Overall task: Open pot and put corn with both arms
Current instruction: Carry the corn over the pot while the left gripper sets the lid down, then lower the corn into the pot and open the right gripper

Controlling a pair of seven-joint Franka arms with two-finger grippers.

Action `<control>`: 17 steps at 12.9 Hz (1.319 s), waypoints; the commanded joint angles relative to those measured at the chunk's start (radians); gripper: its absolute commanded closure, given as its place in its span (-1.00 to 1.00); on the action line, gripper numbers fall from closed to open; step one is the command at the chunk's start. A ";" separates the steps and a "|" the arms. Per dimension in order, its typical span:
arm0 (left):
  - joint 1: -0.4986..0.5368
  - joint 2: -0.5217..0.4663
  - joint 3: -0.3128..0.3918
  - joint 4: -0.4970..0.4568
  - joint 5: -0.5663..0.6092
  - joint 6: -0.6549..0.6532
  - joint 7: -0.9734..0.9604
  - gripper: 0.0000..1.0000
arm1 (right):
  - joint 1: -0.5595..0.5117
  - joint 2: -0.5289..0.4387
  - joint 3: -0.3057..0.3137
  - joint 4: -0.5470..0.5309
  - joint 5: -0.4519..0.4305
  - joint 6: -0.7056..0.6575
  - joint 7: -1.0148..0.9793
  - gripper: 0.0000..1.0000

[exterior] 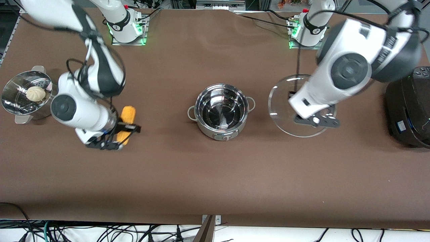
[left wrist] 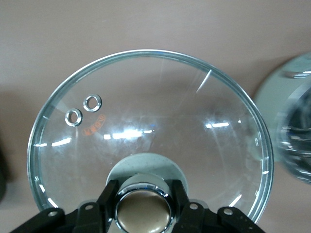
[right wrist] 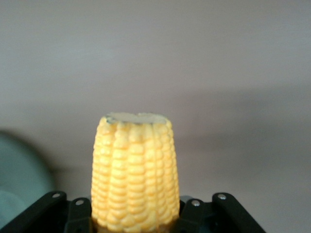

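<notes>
The steel pot (exterior: pixel 221 111) stands open and empty at the middle of the table; its rim also shows in the left wrist view (left wrist: pixel 291 131). My left gripper (exterior: pixel 314 120) is shut on the tan knob (left wrist: pixel 143 211) of the glass lid (exterior: pixel 285 101), held over the table beside the pot, toward the left arm's end. In the left wrist view my left gripper (left wrist: pixel 143 193) clasps the knob, with the lid (left wrist: pixel 150 121) below. My right gripper (exterior: pixel 121 132) is shut on the yellow corn (exterior: pixel 128 115), toward the right arm's end. In the right wrist view my right gripper (right wrist: pixel 135 213) clamps the corn (right wrist: pixel 133 170).
A steel steamer basket (exterior: pixel 13 101) with a white bun (exterior: pixel 36 93) stands at the right arm's end of the table. A large black cooker (exterior: pixel 408 107) stands at the left arm's end. Brown table (exterior: pixel 215 181) lies between the pot and the front camera.
</notes>
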 commanded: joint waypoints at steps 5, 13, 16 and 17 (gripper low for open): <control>0.252 -0.028 -0.020 -0.605 0.027 0.675 0.250 1.00 | 0.298 0.166 0.079 0.252 -0.030 -0.014 0.354 0.90; 0.268 -0.273 -0.026 -0.582 -0.001 0.554 0.256 -1.00 | 0.427 0.364 0.076 0.296 -0.178 0.165 0.523 0.90; 0.266 -0.298 -0.035 -0.284 -0.090 0.227 0.164 -1.00 | 0.431 0.394 0.076 0.297 -0.179 0.191 0.525 0.90; 0.260 -0.294 -0.036 -0.233 -0.076 0.217 0.112 -1.00 | 0.434 0.398 0.076 0.296 -0.179 0.201 0.527 0.90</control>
